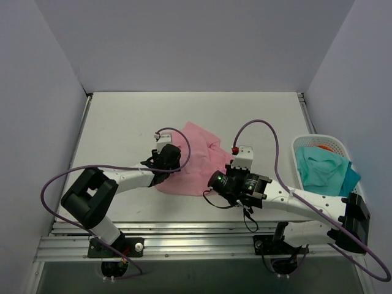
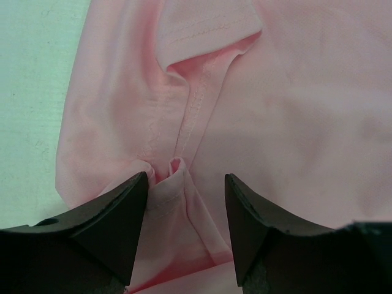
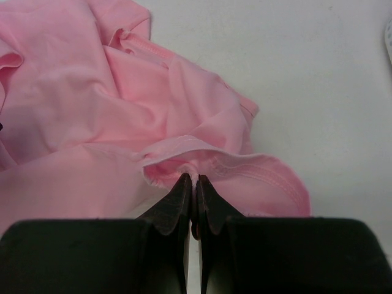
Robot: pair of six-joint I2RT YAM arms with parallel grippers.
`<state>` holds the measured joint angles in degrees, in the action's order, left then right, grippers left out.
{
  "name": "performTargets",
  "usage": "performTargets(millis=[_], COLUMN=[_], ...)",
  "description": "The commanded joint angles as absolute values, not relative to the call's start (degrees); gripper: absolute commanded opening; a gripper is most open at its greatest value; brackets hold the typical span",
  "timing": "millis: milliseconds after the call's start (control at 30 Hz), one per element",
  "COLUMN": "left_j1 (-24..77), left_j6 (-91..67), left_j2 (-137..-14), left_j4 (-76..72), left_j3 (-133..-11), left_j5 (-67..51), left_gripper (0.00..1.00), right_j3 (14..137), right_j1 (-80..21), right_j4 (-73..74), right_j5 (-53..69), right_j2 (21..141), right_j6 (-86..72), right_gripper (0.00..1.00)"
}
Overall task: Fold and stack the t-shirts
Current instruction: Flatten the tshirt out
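Pink t-shirt [image 1: 197, 164] bunches up with its seam ridge right between the half-open jaws of our left tool [image 2: 185, 177], while our right tool [image 3: 195, 179] pinches its hem.

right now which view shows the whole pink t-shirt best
Top external: the pink t-shirt shows almost whole, crumpled on the table. Left wrist shows only seams and folds close up; right wrist, one bunched side with a hem.
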<state>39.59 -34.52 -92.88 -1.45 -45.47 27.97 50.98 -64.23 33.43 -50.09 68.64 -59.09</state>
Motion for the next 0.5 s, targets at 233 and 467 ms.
performTargets(millis=[233, 467], left_j1=[39.3, 39.4], left_j6=[-36.5, -36.8], left_j2=[-94.2, -94.4], left_j4=[-1.9, -1.1], left_j3=[-46.1, -46.5], left_j5=[29.9, 30.6], left_gripper=[0.41, 0.12], right_j3=[50.5, 50.4], right_j1=[-64.4, -64.1], right_j4=[32.0, 31.5], right_j5=[-51.2, -51.2], right_j2=[70.6, 70.8], right_j6=[-58.0, -57.7], right_gripper=[0.00, 0.00])
